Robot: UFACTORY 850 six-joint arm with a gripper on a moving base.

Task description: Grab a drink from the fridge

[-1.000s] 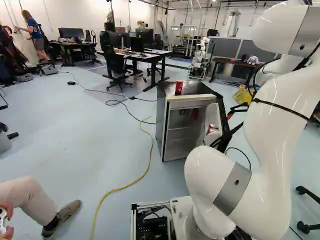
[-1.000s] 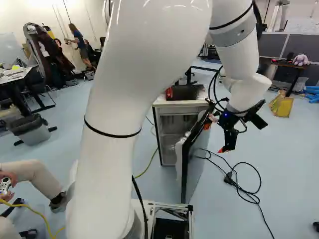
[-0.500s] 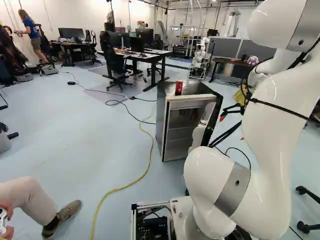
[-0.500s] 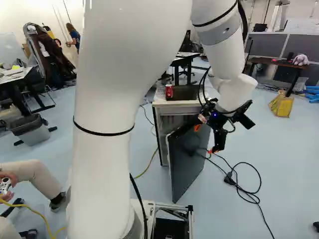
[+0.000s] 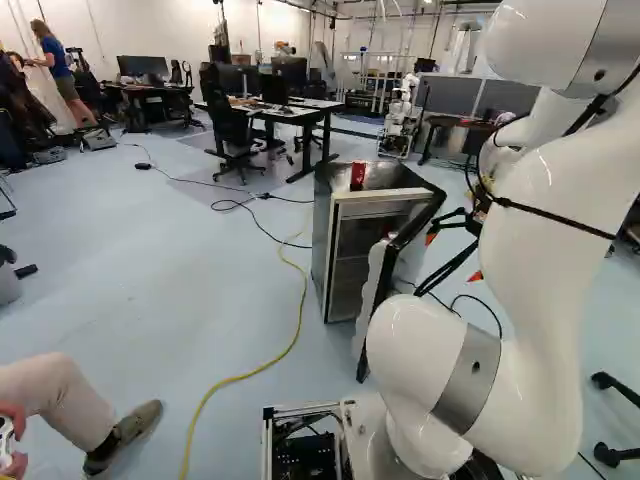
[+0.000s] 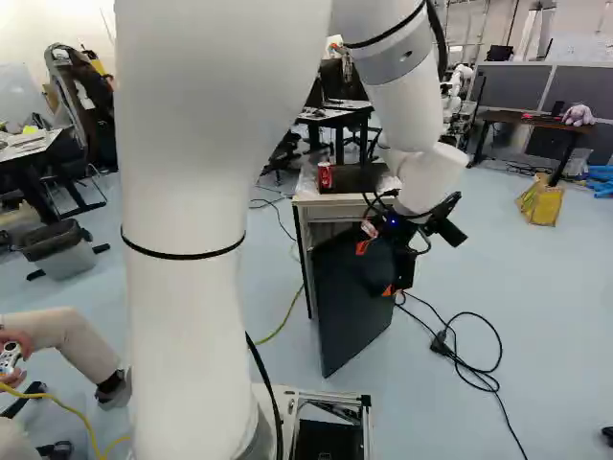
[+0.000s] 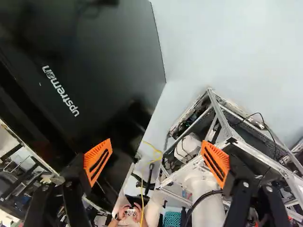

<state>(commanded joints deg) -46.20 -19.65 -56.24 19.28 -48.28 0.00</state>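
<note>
In the left base view my gripper (image 5: 453, 257) stands open on the outer side of the fridge door (image 5: 375, 290), its orange tips apart. The black fridge (image 5: 323, 240) has that door partly open. Seen from the wrist, the door's dark outer face (image 7: 94, 71) spreads ahead of and beside the open gripper (image 7: 156, 161), with nothing held between the fingers. Whether the gripper touches the door, I cannot tell. A red can (image 6: 325, 175) stands on top of the fridge. The door partly hides the inside and its shelves.
Behind the fridge are desks (image 5: 300, 116) and an office chair (image 5: 232, 130). Another robot (image 5: 400, 118) stands farther back. A yellow cable (image 5: 290, 345) and black cables (image 6: 469, 369) lie on the floor. A seated person's leg (image 5: 60, 400) is at the left.
The fridge door has swung from wide open to a smaller opening, hiding the cans on its inner shelf. My arm and open gripper have moved leftward in the right base view. The base has stayed put.
</note>
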